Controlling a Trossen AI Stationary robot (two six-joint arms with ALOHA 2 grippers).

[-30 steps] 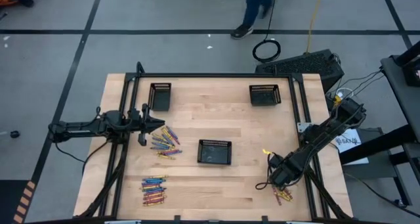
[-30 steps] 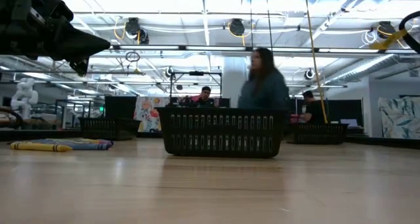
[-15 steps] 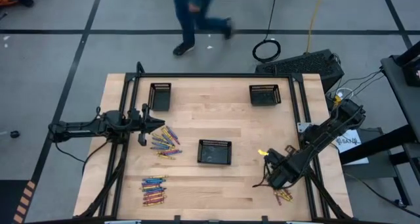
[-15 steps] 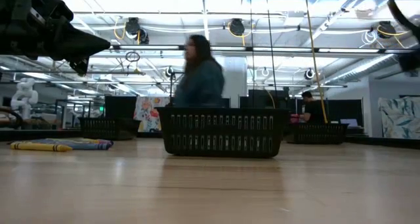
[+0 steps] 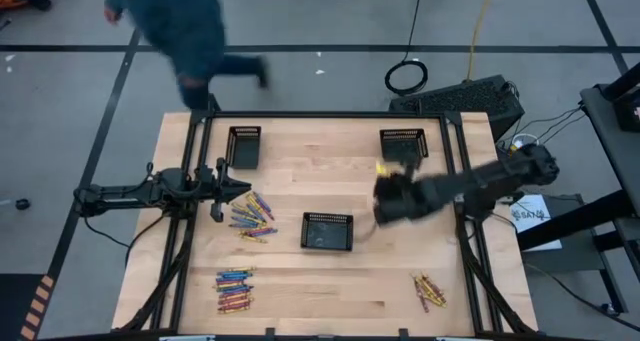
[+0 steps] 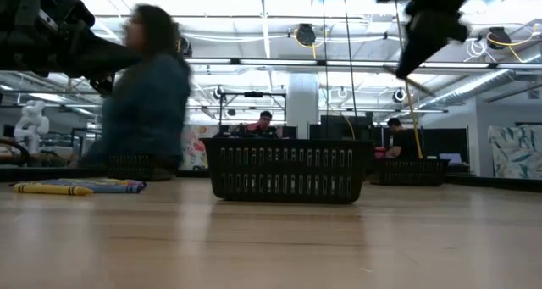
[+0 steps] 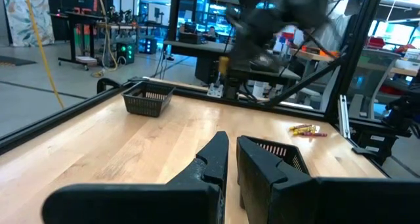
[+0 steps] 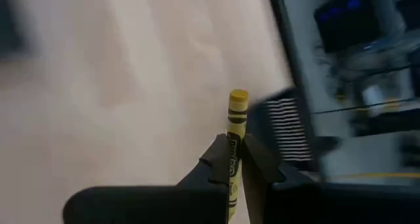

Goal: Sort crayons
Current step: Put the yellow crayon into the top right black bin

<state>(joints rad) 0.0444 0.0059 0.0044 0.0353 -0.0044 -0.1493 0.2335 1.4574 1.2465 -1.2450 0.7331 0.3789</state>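
Moved: right end effector (image 5: 385, 199) swung from the tabletop's (image 5: 300, 281) right-front corner to mid-table, clamped on a yellow crayon (image 8: 235, 129). Left end effector (image 7: 230, 159) nearly together, idle. Remaining: three crayon piles (image 5: 250, 215) unsorted; sorting barely begun.

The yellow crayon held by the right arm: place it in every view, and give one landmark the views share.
High view: yellow crayon at the right gripper, just below the far-right tray.
Low view: upper right, a faint streak beneath the raised gripper.
Left wrist view: small yellow mark under the far, blurred arm.
Right wrist view: centre, upright between the fingers.
Shared landmark: the centre tray, seen in the high, low and left wrist views.
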